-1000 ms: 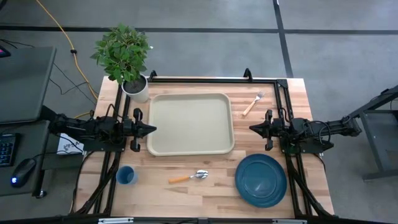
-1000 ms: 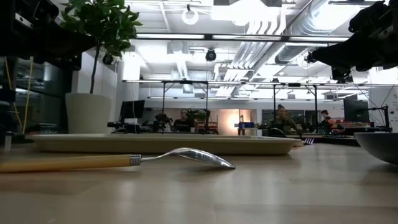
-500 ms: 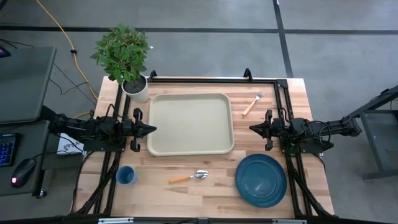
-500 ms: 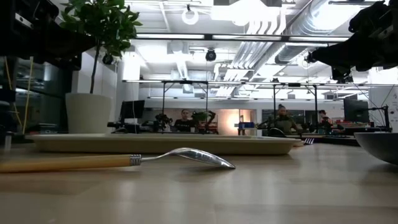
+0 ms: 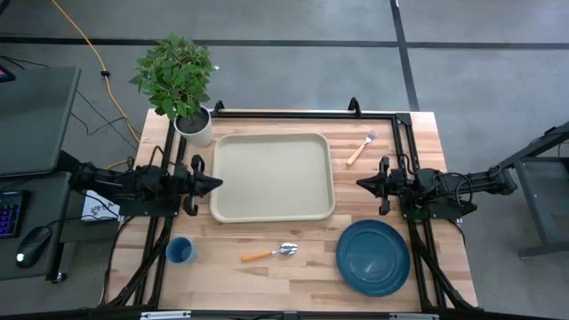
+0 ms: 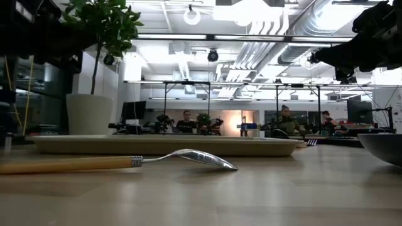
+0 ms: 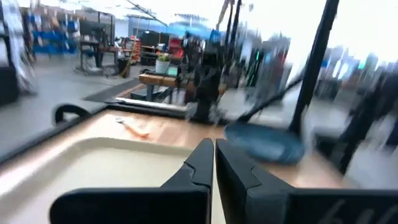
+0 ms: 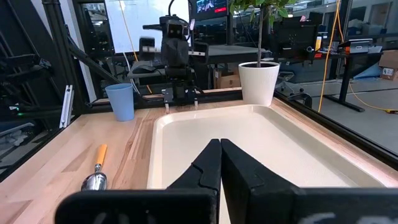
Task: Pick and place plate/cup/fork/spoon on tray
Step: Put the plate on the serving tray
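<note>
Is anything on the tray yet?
No. The tray shows only its bare cream surface. The plate, cup, spoon and fork all lie on the table around it. Nothing covers the tray from above.

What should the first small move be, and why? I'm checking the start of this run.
Probably the left gripper should open and swing toward the cup, which lies nearest it. The tray holds nothing, all four items sit on the table, and both grippers hover shut at the tray's ends; the right gripper waits.
</note>
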